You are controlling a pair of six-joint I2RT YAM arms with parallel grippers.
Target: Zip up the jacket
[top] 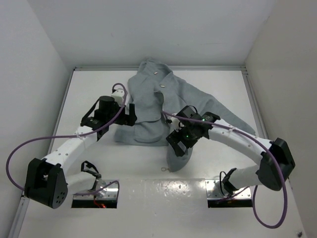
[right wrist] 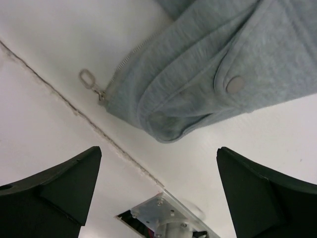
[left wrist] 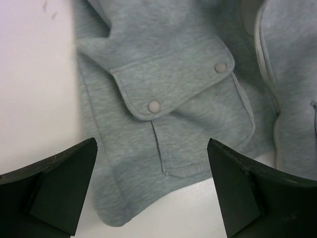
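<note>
Near the collar in the top view, two small pale tabs, too small to read. On the white bench, one light grey jacket, unzipped and rumpled, collar well beyond both pairs of fingers and hem beneath the right fingers. Over the jacket's side panel, the left fingers, spread wide apart and gripping nothing. The right pair likewise wide apart and empty. Shown clearly only from the left wrist: one pocket flap straight ahead between the fingers, carrying two round snaps, and a strip of zip teeth past the right-hand finger. Shown clearly only from the right wrist: one snap on a folded hem corner ahead of the fingers, and one ring-shaped zip pull flat on the bench toward the left-hand finger, a mere speck from above.
</note>
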